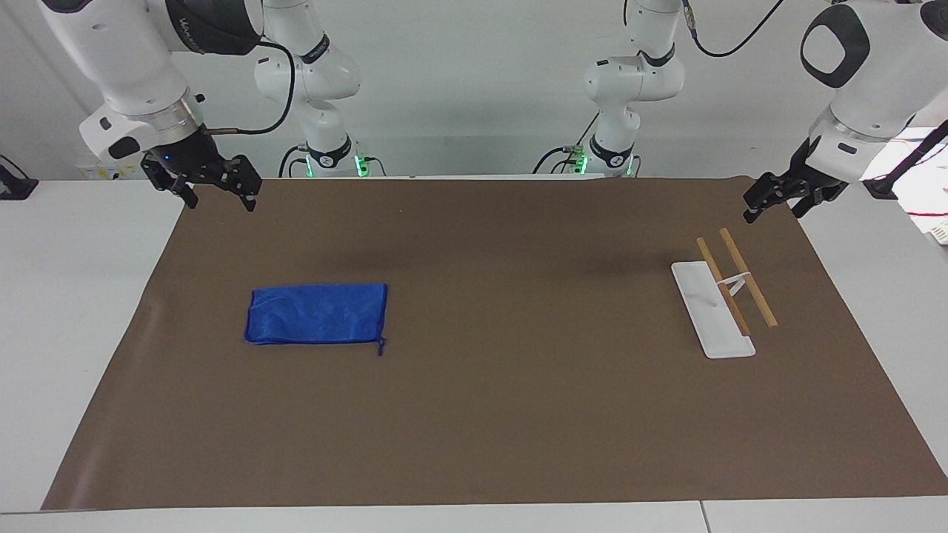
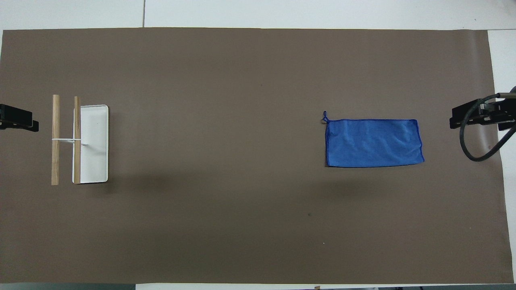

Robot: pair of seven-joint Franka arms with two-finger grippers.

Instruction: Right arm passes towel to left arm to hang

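Note:
The blue towel lies flat on the brown mat, toward the right arm's end of the table, its loop tag at one corner. My right gripper, with a small blue light, hangs open and empty over the mat's edge at that end, apart from the towel. My left gripper hangs open and empty over the mat's edge at the left arm's end, close to the rack.
A small rack stands toward the left arm's end: a white base tray carrying two wooden rails. The brown mat covers most of the white table.

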